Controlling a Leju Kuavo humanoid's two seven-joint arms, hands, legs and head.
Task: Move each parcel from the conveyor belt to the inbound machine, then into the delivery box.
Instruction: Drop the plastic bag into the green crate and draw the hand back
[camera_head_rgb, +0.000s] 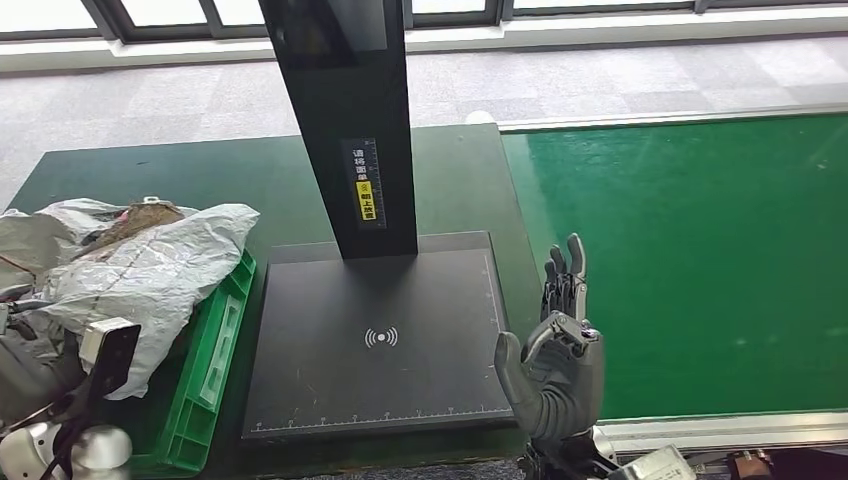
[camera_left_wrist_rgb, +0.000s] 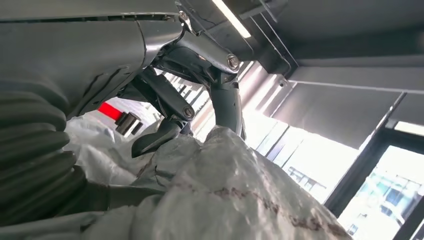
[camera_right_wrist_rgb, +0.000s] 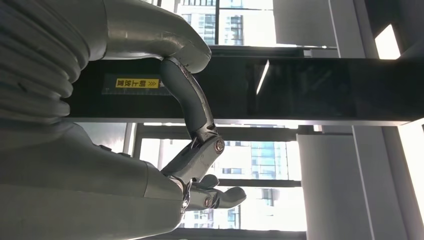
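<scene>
Parcel (camera_head_rgb: 150, 265) lies in the green delivery box (camera_head_rgb: 215, 365), overhanging it.

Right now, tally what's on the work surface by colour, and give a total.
Grey-white: 1, the parcel in the crate, with the left hand touching it.
Green: 2, the crate and the conveyor belt.
Black: 1, the inbound machine, its plate bare.
Total: 4.
</scene>
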